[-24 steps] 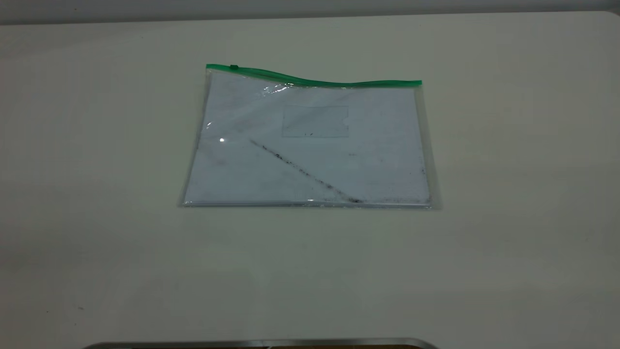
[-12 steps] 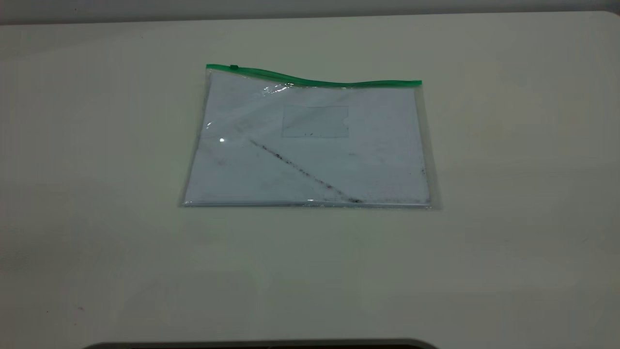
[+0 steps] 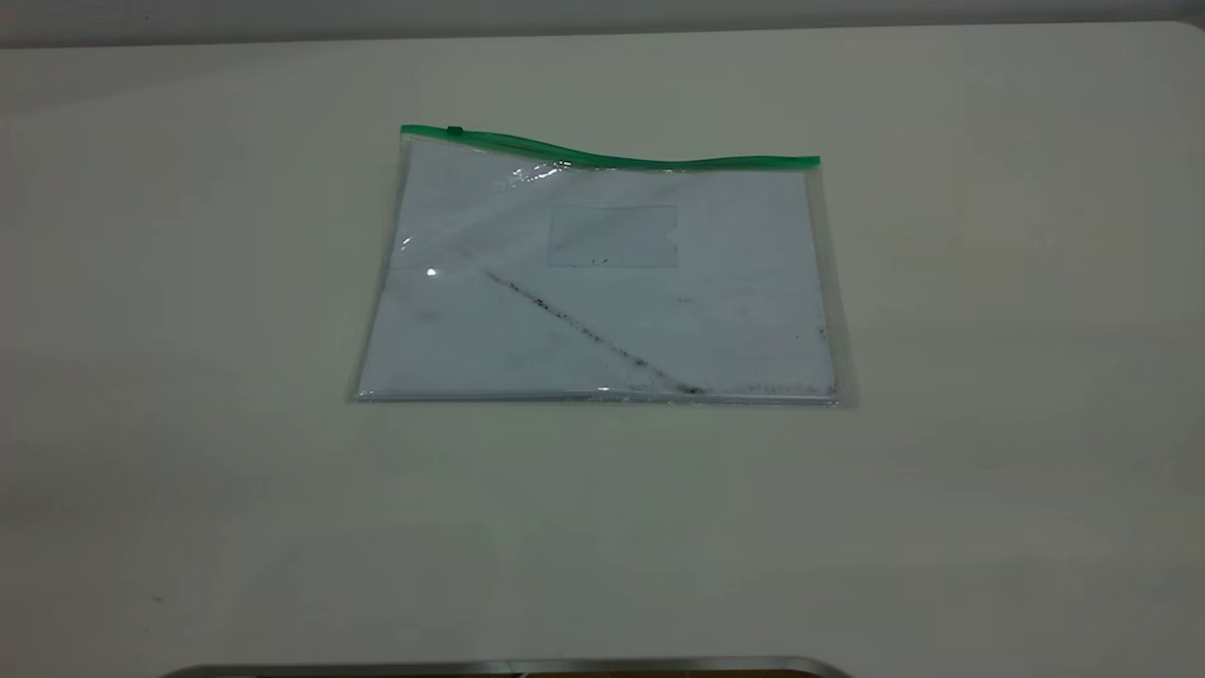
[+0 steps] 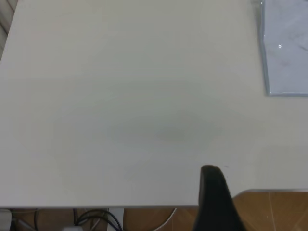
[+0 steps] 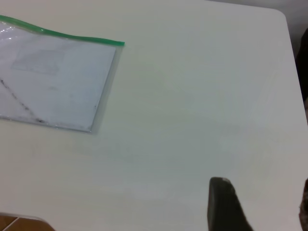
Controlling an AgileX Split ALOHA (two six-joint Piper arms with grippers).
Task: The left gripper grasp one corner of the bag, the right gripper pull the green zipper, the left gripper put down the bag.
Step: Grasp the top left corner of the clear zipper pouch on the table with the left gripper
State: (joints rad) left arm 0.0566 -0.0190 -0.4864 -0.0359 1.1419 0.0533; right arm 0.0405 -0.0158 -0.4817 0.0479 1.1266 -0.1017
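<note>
The bag (image 3: 602,282), a clear pouch with white sheets and a dark diagonal smudge, lies flat in the middle of the table (image 3: 188,377). The green zipper (image 3: 612,158) runs along its far edge, and the small slider (image 3: 455,130) sits near the far left corner. Neither gripper appears in the exterior view. My left gripper (image 4: 257,190) hovers over the table's near edge, well away from the bag's corner (image 4: 286,48); one dark finger (image 4: 214,192) shows. My right gripper (image 5: 263,192) hangs open over bare table, far from the bag (image 5: 53,82) and its zipper (image 5: 62,34).
A metal strip (image 3: 508,667) borders the table's near edge. Cables (image 4: 96,219) and wooden floor (image 4: 274,211) show below that edge in the left wrist view. The table's rounded far corner (image 5: 281,14) lies beyond the right gripper.
</note>
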